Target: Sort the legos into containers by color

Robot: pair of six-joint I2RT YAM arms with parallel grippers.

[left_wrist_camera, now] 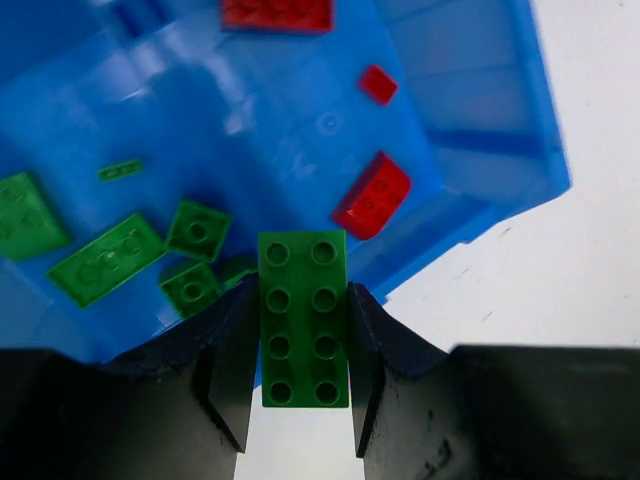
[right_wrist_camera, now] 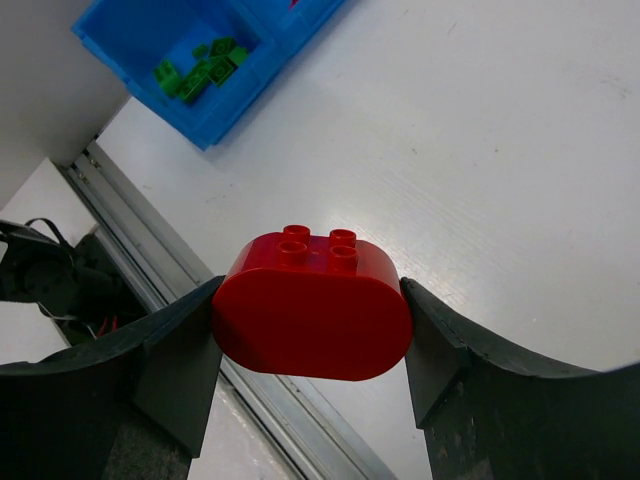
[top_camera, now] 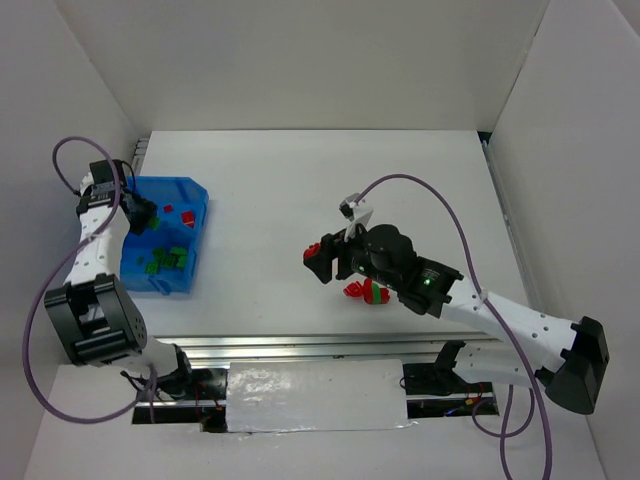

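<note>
Left gripper (left_wrist_camera: 302,305) clenched on a green two-by-four brick (left_wrist_camera: 303,335) by its long sides, over the blue bin's (left_wrist_camera: 480,140) edge. Right gripper (right_wrist_camera: 310,300) grasps a rounded red brick (right_wrist_camera: 312,318) above the table (right_wrist_camera: 520,150). I judge both light, rigid and slick; the curved ends could slip.

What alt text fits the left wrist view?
The left gripper holds a green eight-stud brick lengthwise between its fingers, over the blue bin. Inside the bin, loose green bricks lie at the left and red bricks at the right and top; white table shows at the right.
</note>
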